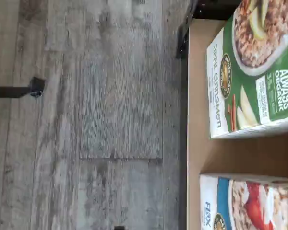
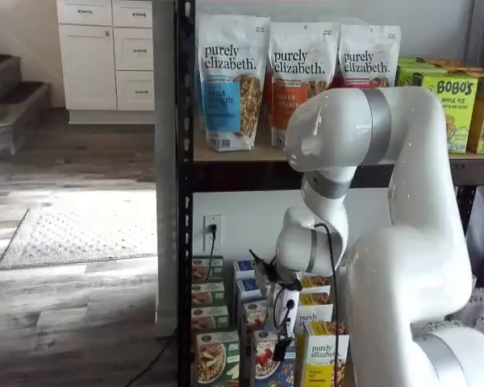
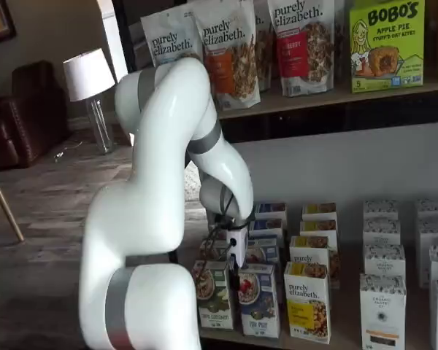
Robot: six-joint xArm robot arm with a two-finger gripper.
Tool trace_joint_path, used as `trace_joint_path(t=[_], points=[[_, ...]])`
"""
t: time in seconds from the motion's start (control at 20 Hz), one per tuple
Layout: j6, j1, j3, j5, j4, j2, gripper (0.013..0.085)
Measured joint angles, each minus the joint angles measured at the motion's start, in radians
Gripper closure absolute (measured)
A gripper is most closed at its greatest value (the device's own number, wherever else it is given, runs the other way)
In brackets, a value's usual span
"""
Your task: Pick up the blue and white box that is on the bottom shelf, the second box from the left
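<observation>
The blue and white box (image 3: 257,299) stands upright at the front of the bottom shelf (image 3: 343,344), between a green-and-white box (image 3: 213,295) and a yellow-and-white box (image 3: 308,300). My gripper (image 3: 234,280) hangs just above and in front of the blue and white box's top left corner, holding nothing. In a shelf view the gripper (image 2: 282,347) shows over the same box (image 2: 268,364), its black fingers small and side-on. The wrist view shows the blue and white box (image 1: 245,201) beside the green box (image 1: 252,72) on the tan shelf board (image 1: 197,105).
Rows of more boxes (image 3: 317,240) stand behind the front ones. White boxes (image 3: 383,310) fill the shelf's right side. Tall granola pouches (image 2: 230,81) stand on the upper board. A black rack post (image 2: 184,242) rises at the left, with grey wood floor (image 1: 101,120) in front.
</observation>
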Motion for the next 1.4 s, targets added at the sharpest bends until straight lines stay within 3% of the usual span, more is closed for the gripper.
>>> trace_joint_path(t=[0.15,0.3,0.4,0.65,0.9,1.2,1.4], points=[[0.036,-0.009,-0.018,0.016,-0.049,0.013,0.013],[0.02,-0.014,-0.026,0.01,-0.037,0.024,0.013],[-0.019,-0.013,-0.022,-0.015,0.006,0.028,0.013],[-0.196,0.002,-0.01,-0.113,0.209,0.037,0.013],[-0.274,0.007,-0.02,-0.153,0.296,0.054,0.013],[-0.329,-0.009,-0.028,-0.145,0.342,0.053,0.013],[-0.33,-0.023,-0.039,-0.134,0.331,0.056,0.013]])
